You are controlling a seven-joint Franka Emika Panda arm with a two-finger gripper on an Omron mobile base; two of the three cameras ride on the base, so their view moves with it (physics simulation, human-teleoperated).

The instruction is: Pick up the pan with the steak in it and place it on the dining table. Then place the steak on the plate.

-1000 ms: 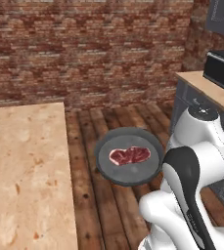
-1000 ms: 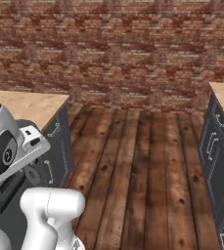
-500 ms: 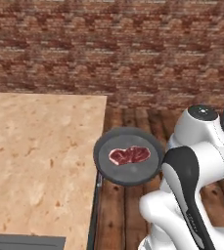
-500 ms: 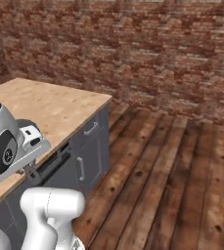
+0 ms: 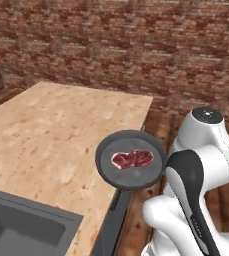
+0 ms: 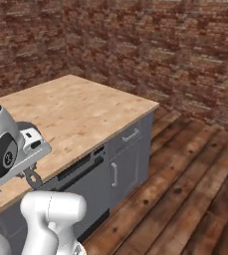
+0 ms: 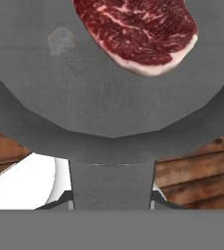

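Note:
The dark grey pan (image 5: pixel 136 178) hangs in the air over the near right edge of the dining table (image 5: pixel 61 130), partly past that edge. The red steak (image 5: pixel 132 159) lies flat in the middle of it. In the hand view the pan (image 7: pixel 59 97) spreads across the top with the steak (image 7: pixel 138 29) at its far side. Its handle (image 7: pixel 111 178) runs down between the fingers of my gripper (image 7: pixel 111 197), which is shut on it. The plate is out of view.
A dark sink basin (image 5: pixel 21 230) is set into the tabletop at the lower left. The table's grey base has drawers and handles (image 6: pixel 120 164) facing the plank floor (image 6: pixel 185 189). A brick wall (image 5: pixel 136 45) stands behind the table.
The whole picture has shifted as the base moved: the table now lies much closer and wider under the pan. The pan and steak stay in the same spot by the arm.

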